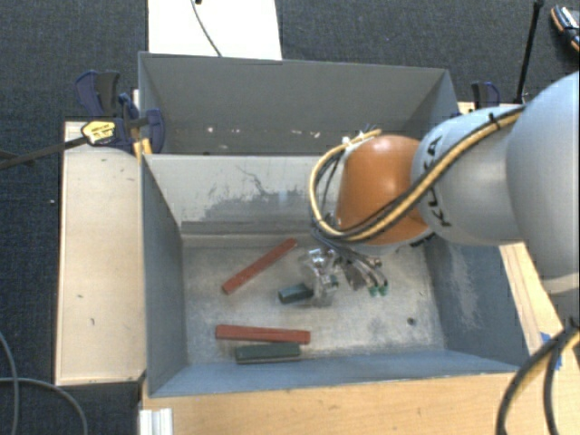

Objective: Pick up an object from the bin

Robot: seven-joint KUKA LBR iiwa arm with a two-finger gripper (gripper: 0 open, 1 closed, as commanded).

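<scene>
Grey metal bin (163,270), seen from above and somewhat to one side. Its floor is scuffed and dusted pale, and its back wall is scratched.

The arm (507,179) enters from the right of the view. Its wrist carries an orange cover (381,184), with yellow and black cables (319,188) looped round it.

The tool (324,288) stands low over the middle of the bin floor, pointing down. Whether it is spread or pressed together cannot be told, since the metal parts at its end overlap in the view.

Nearest item: a small dark block (293,294), lying flat on the floor just beside the tool, on its left in the view. Whether the two touch cannot be told.

A reddish-brown stick (260,266) lies diagonally behind the block. Its upper end is near the tool and its lower end points toward the left wall.

Along the front wall a reddish-brown bar (263,334) lies flat and lengthwise. A dark bar (267,353) lies just in front of it and parallel to it. Both are apart from the tool.
</scene>
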